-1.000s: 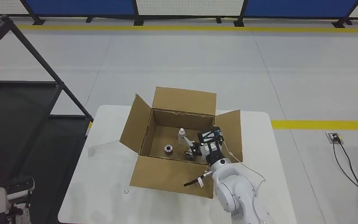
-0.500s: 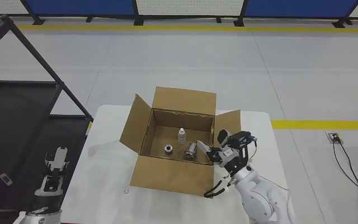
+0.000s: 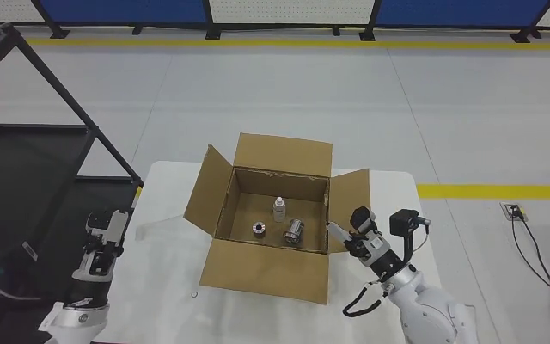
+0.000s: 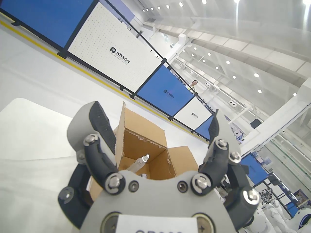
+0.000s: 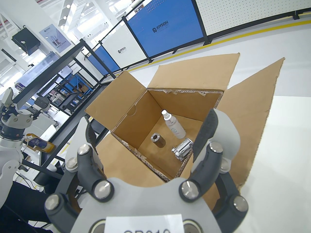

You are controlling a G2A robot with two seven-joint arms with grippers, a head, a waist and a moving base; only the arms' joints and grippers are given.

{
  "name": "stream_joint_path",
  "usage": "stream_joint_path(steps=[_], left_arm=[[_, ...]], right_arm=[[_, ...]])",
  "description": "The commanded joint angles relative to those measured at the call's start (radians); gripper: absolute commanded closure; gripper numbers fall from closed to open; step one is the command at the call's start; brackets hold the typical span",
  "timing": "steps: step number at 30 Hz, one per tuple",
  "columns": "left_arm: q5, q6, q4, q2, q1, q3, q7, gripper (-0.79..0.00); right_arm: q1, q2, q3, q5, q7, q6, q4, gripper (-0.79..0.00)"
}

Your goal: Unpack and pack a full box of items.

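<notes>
Cardboard box [image 3: 266, 268] sits mid-table on the white table [image 3: 163, 258], all 4 flaps open: far flap up, L & R flaps splayed outward, near flap folded down over the front. Inside on the box floor, 3 items: white spray bottle [image 3: 278, 209] toward the far wall, looks upright w/ nozzle up; small metal cylinder [image 3: 256, 229] w/ a centre hole, near-left of the bottle; ribbed metal part [image 3: 294, 230] on its side, near-right of the bottle, close to the near wall. All 3 are apart from each other, none touched by a gripper. right gripper [image 3: 345, 222] hangs outside the box at its near-right corner, just beside the R flap, fingers spread wide, nothing btwn them; its wrist cam looks down into the box [image 5: 116, 98] past the spread fingers [image 5: 206, 132], w/ bottle [image 5: 173, 127], cylinder [image 5: 158, 140] & metal part [image 5: 182, 149] all in sight. left gripper [image 3: 105, 225] is off the table's L edge, well apart from the box, also spread & empty; its wrist cam [image 4: 155, 112] points toward the box [image 4: 143, 141], bottle nozzle [image 4: 145, 156] visible over the rim
</notes>
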Motion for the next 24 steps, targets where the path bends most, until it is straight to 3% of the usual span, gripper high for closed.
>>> stream_joint_path(steps=[1,5,11,16,24], left_arm=[[0.023,0.018,0.017,0.001,-0.007,-0.003,0.008,-0.785],[0.066,0.092,0.113,0.009,-0.102,0.038,-0.06,-0.785],[0.103,0.106,0.261,0.024,-0.245,0.093,-0.195,-0.785],[0.117,0.084,0.316,0.034,-0.294,0.123,-0.271,-0.785],[0.117,0.083,0.33,0.043,-0.322,0.19,-0.353,-0.785]], right_arm=[[-0.001,0.0,-0.001,0.001,-0.006,0.004,-0.001,-0.785],[0.015,0.004,0.012,0.067,-0.032,0.003,0.007,-0.785],[0.011,0.014,0.089,0.174,-0.032,0.053,0.017,-0.785],[0.028,0.024,0.133,0.217,0.013,0.141,0.061,-0.785],[0.083,0.04,0.141,0.258,0.122,0.174,0.147,-0.785]])
